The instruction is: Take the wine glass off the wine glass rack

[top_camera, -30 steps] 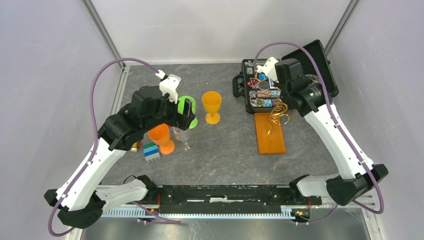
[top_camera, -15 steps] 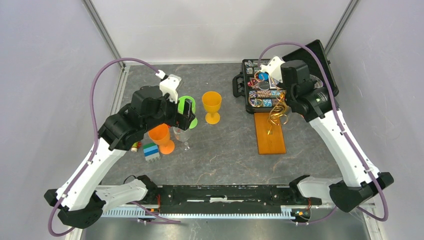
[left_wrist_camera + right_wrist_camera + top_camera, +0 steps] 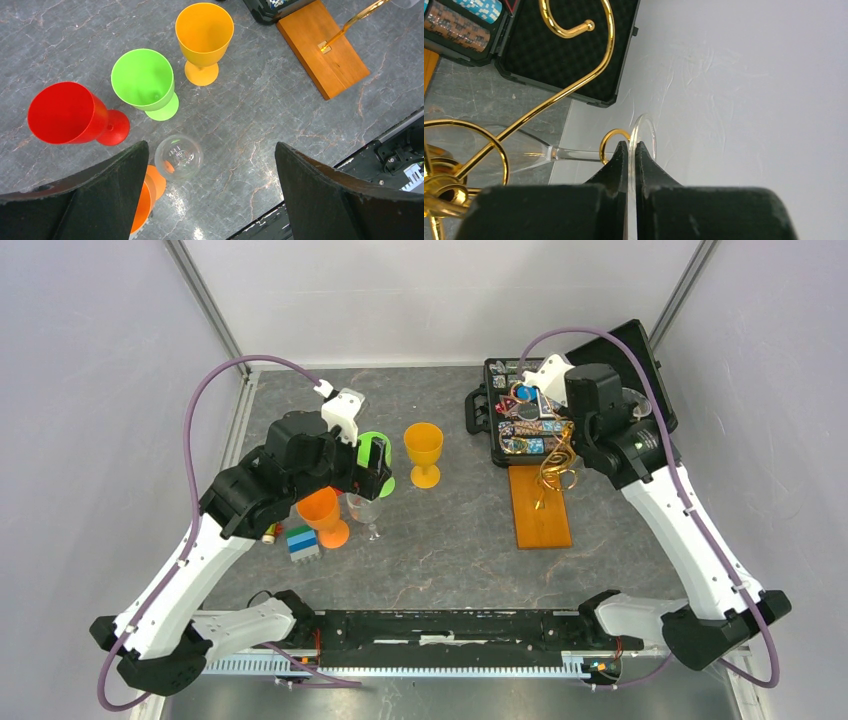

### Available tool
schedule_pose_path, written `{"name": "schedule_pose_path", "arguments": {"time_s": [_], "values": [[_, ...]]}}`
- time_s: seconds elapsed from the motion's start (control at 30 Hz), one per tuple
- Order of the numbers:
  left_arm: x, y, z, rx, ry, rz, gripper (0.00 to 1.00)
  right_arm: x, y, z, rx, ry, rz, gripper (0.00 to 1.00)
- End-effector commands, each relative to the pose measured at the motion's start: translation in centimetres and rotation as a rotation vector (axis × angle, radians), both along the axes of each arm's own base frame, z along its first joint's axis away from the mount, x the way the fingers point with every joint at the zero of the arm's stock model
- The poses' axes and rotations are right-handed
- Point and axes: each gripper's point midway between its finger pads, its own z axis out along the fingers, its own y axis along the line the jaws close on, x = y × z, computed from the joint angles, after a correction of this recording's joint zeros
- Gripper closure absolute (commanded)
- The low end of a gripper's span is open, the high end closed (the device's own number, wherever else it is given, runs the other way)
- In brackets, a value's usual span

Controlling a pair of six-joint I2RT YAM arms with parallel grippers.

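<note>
The wine glass hangs sideways on the wine glass rack, a gold wire stand on an orange-brown wooden base. Its stem passes through a gold loop and its round foot stands on edge. My right gripper is shut on that foot, the thin clear disc pinched between both pads. My left gripper is wide open above the table's left half, holding nothing, over a second clear glass that stands upright there.
An open black case with small items lies behind the rack. Red, green, yellow and orange plastic goblets stand under the left arm. A blue-green block sits nearby. The right wall is close behind the glass.
My right gripper has closed onto the glass's foot, and its wrist has shifted slightly right and up. The left arm has barely moved.
</note>
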Motion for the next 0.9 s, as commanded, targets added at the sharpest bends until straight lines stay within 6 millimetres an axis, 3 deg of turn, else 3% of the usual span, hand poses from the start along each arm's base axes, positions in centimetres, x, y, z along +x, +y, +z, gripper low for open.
{"name": "schedule_pose_path", "arguments": {"time_s": [0.0,0.57,0.87], "values": [[0.6,-0.6,0.8,-0.005,-0.051,-0.03,0.0,-1.5,-1.1,3.2,-0.001,-0.112,-0.043,1.0],[0.7,-0.7,1.0,-0.015,-0.051,-0.02,0.0,-3.1,-2.3,2.6,-0.071,-0.127,-0.079,1.0],[0.7,-0.6,1.0,-0.016,-0.053,-0.018,0.0,-3.6,-3.5,3.4,-0.123,-0.158,-0.171,1.0]]}}
